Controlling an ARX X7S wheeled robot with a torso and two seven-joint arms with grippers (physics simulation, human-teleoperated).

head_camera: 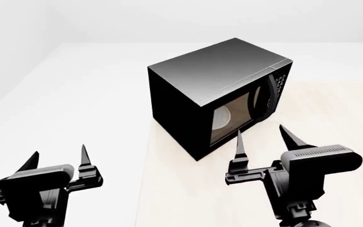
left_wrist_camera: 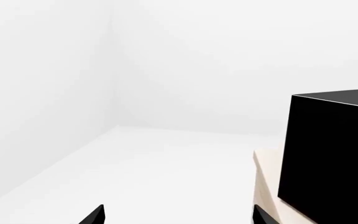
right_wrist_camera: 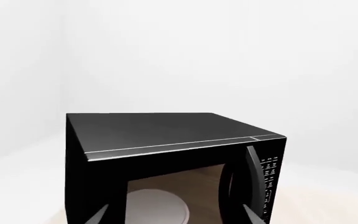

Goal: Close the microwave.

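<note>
**Both end effectors free, microwave just beyond my right one**

My right end effector [head_camera: 263,137] sits low in the right half of the head view, its two pointed fingers spread apart with nothing between them. The finger tips point up the frame toward the microwave [head_camera: 216,99], which stands just past them, close but not touching. The nearer finger [head_camera: 239,144] overlaps the lower edge of the door window in that view.

My left end effector [head_camera: 58,158] is in the lower left of the head view, fingers likewise apart and holding nothing. It hovers off the pale tabletop [head_camera: 188,198], over white floor, well apart from the microwave, which lies up and to the right of it.

The microwave stands on the tabletop near its left edge, turned at an angle so one corner faces me. Its front faces the lower right of the head view, with the white-marked keypad [head_camera: 280,84] at the far end and a curved black handle [head_camera: 268,97] beside it. Through the window I see a white round plate [head_camera: 222,118] inside.

In the right wrist view the microwave [right_wrist_camera: 173,158] fills the lower centre, the plate [right_wrist_camera: 157,207] showing in its cavity. I cannot tell from these views how far the door stands ajar.
</note>
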